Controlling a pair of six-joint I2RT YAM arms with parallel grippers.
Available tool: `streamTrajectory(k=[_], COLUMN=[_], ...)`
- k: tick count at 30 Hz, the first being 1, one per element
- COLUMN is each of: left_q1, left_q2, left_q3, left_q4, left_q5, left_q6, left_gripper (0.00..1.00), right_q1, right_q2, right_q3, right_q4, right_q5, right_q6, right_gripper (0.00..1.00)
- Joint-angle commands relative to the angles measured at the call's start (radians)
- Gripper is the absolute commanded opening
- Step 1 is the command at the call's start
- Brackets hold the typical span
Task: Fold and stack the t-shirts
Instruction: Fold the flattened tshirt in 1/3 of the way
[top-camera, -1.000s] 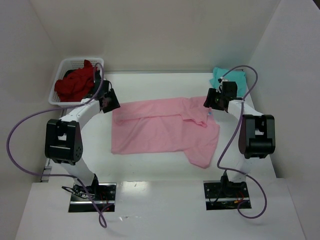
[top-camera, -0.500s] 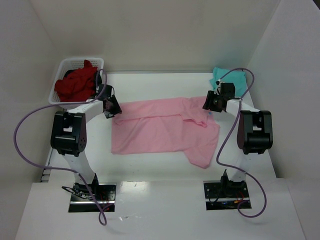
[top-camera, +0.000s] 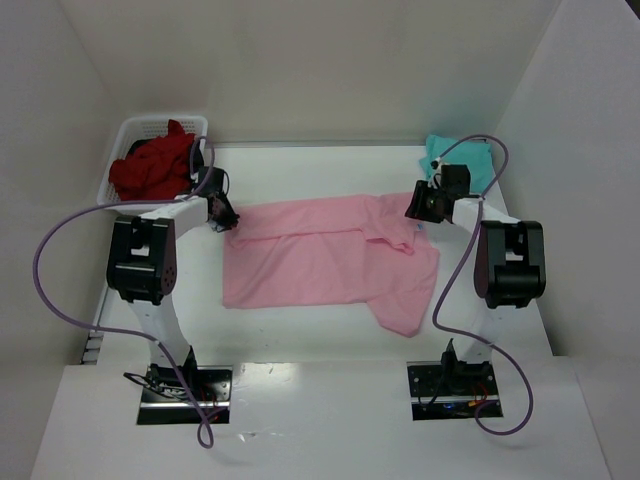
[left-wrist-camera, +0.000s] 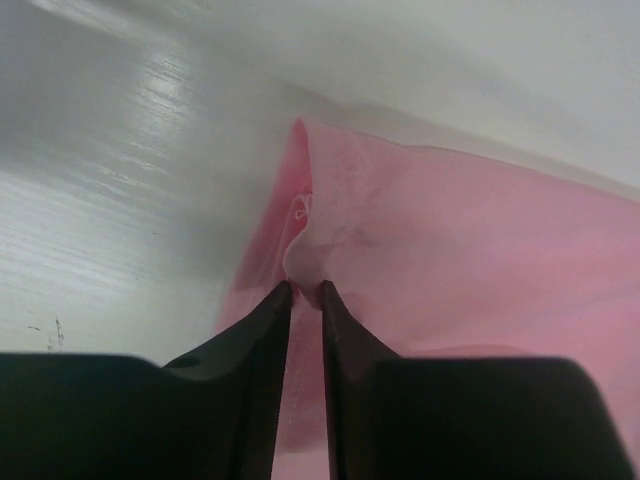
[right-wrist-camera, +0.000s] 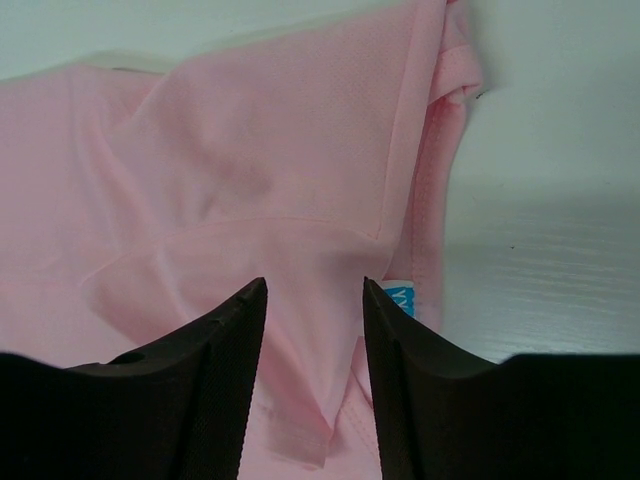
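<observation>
Table (top-camera: 320, 170): white top, walled on the left, right and far sides.

Pink t-shirt (top-camera: 320, 260): lies spread across the middle of the table, partly folded. Its far edge runs between the two grippers and one flap hangs toward the near right. It takes up more of the table than any other item.

Left arm (top-camera: 140, 265) and right arm (top-camera: 512, 265): black and white, each trailing a purple cable (top-camera: 45, 300). Both reach from the near edge to the far corners of the pink t-shirt.

Basket (top-camera: 140, 122): white lattice, far left corner, just beside the left arm's wrist.

Dark red t-shirts (top-camera: 150, 168): crumpled heap inside the basket, rising above its rim.

Teal t-shirt (top-camera: 465, 158): far right corner, flat on the table, behind the right wrist and apart from the pink one.

Left gripper (left-wrist-camera: 305, 290): at the shirt's far left corner. The jaws are drawn to a narrow slit and pinch a raised fold of pink cloth (left-wrist-camera: 450, 260) between the tips.

Right gripper (right-wrist-camera: 315, 285): over the shirt's far right corner. The jaws stand moderately apart with pink fabric (right-wrist-camera: 250, 170) showing in the gap, unclamped.

Label (right-wrist-camera: 400, 297): small blue and white tag at the shirt's hem, just beside the right-hand finger.
</observation>
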Motion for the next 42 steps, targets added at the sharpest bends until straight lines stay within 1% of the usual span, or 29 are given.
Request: streamTrajectory(k=[1, 2, 4, 6, 7, 10, 11, 12, 16, 19, 22, 23, 25, 26, 29, 31, 32, 34, 39, 40, 42], left_q1=[0.009, 0.009, 0.009, 0.010, 0.018, 0.018, 0.018, 0.023, 0.036, 0.037, 0.041, 0.046, 0.046, 0.046, 0.046, 0.046, 0.046, 0.046, 0.046, 0.046, 0.046], left_q2=[0.027, 0.027, 0.027, 0.027, 0.026, 0.007, -0.004, -0.008, -0.008, -0.008, 0.001, 0.005, 0.010, 0.012, 0.019, 0.019, 0.019, 0.019, 0.019, 0.019, 0.019], left_q3=[0.038, 0.038, 0.038, 0.047, 0.047, 0.047, 0.047, 0.053, 0.075, 0.081, 0.086, 0.092, 0.095, 0.101, 0.101, 0.101, 0.101, 0.101, 0.101, 0.101, 0.101], left_q4=[0.026, 0.026, 0.026, 0.026, 0.026, 0.026, 0.026, 0.032, 0.027, 0.026, 0.036, 0.036, 0.036, 0.036, 0.036, 0.036, 0.036, 0.036, 0.036, 0.036, 0.036], left_q5=[0.000, 0.000, -0.010, -0.035, -0.037, -0.056, -0.067, -0.072, -0.072, -0.072, -0.067, -0.056, -0.044, -0.036, -0.035, -0.026, -0.026, -0.026, -0.026, -0.026, -0.026], left_q6=[0.003, 0.003, 0.003, 0.003, 0.003, 0.010, 0.024, 0.030, 0.057, 0.071, 0.081, 0.086, 0.086, 0.088, 0.095, 0.103, 0.104, 0.104, 0.104, 0.104, 0.104], left_gripper=[0.21, 0.18, 0.08, 0.02, 0.00, 0.00, 0.00, 0.00, 0.00, 0.00, 0.00, 0.00, 0.00, 0.00, 0.00, 0.00, 0.00, 0.00, 0.00, 0.00, 0.00], right_q1=[0.002, 0.002, 0.002, 0.002, 0.002, 0.002, 0.002, 0.002, 0.002, -0.008, -0.028, -0.028, -0.028, -0.028, -0.028, -0.028, -0.028, -0.028, -0.028, -0.028, -0.028], right_q2=[0.036, 0.038, 0.038, 0.049, 0.049, 0.049, 0.054, 0.063, 0.067, 0.062, 0.049, 0.053, 0.058, 0.061, 0.081, 0.081, 0.081, 0.081, 0.105, 0.112, 0.132], right_q3=[0.043, 0.043, 0.043, 0.045, 0.053, 0.053, 0.058, 0.062, 0.067, 0.071, 0.080, 0.084, 0.089, 0.089, 0.089, 0.089, 0.089, 0.089, 0.089, 0.090, 0.102], right_q4=[0.029, 0.029, 0.029, 0.029, 0.029, 0.029, 0.029, 0.029, 0.020, 0.016, 0.005, -0.005, -0.010, -0.010, -0.010, -0.010, -0.010, -0.010, -0.010, -0.010, -0.010], right_q5=[-0.009, -0.009, -0.009, -0.009, -0.009, -0.009, -0.009, -0.009, 0.019, 0.052, 0.043, 0.027, 0.000, -0.009, -0.062, -0.063, -0.071, -0.073, -0.085, -0.092, -0.101], right_q6=[-0.017, -0.017, -0.017, -0.026, -0.026, -0.026, -0.026, -0.026, -0.026, -0.026, -0.026, -0.026, -0.026, -0.026, -0.026, -0.026, -0.026, -0.026, -0.026, -0.026, -0.026], right_gripper=[0.47, 0.46, 0.42, 0.32, 0.24, 0.13, 0.06, 0.02, 0.00, 0.00, 0.00, 0.02, 0.15, 0.17, 0.36, 0.45, 0.48, 0.49, 0.49, 0.48, 0.41])
